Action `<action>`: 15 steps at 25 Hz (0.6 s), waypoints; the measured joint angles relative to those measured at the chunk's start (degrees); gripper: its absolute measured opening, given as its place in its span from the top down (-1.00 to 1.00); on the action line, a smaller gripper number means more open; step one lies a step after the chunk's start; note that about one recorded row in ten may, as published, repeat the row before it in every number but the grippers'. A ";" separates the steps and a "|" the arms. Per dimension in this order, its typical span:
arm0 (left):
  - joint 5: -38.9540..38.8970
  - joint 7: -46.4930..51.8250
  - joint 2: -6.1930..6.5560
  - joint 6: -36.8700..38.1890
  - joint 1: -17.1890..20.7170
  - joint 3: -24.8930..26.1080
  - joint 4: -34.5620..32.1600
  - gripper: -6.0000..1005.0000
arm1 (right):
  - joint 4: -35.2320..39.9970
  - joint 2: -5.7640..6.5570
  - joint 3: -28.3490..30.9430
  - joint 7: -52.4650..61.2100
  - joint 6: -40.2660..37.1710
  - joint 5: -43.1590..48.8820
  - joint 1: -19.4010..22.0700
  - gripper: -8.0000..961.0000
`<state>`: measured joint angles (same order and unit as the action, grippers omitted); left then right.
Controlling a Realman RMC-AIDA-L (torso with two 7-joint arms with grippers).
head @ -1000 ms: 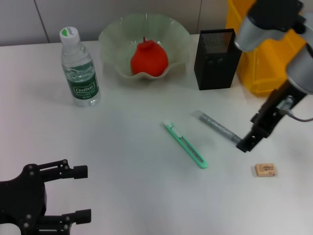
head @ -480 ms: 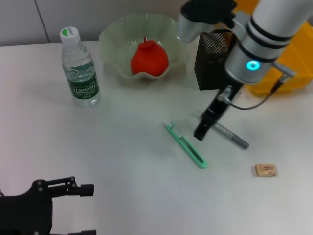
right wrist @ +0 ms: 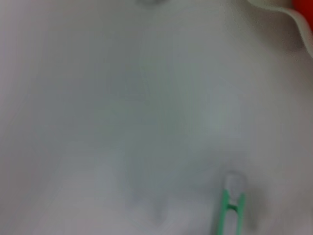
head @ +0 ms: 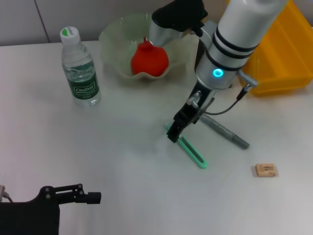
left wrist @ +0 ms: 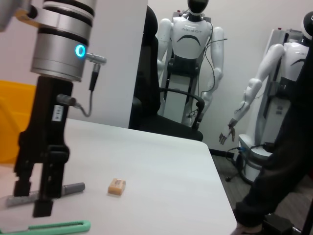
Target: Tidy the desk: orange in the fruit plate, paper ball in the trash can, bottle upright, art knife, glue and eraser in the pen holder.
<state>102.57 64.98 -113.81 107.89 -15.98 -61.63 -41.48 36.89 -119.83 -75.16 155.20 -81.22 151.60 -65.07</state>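
White desk; eraser w/ head & left-wrist only.

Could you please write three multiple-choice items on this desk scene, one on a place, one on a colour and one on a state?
1. Where is the right gripper?
A. over the end of the art knife nearer the plate
B. over the eraser
C. inside the pen holder

2. What colour is the art knife?
A. yellow
B. green
C. black

3. How is the bottle?
A. lying on its side
B. upside down
C. standing upright

Answers:
1 A: the head view shows its fingers at that end of the knife, the eraser lying apart.
2 B: its handle is green.
3 C: it stands with its cap up, beside the fruit plate.
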 joint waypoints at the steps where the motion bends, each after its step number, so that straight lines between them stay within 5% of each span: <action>1: 0.86 -0.32 -0.32 -0.16 -0.07 0.23 0.00 -0.62 | -1.41 -0.05 -0.04 0.06 1.51 -1.16 -0.28 -0.68; 15: 1.75 -1.13 -1.00 -0.56 -0.19 -0.03 0.00 -0.62 | -6.75 -0.06 -5.83 1.14 8.69 -6.02 -1.31 -0.56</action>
<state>104.32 63.84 -114.81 107.32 -16.17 -61.66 -41.48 30.14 -119.88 -80.98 156.34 -72.53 145.58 -66.37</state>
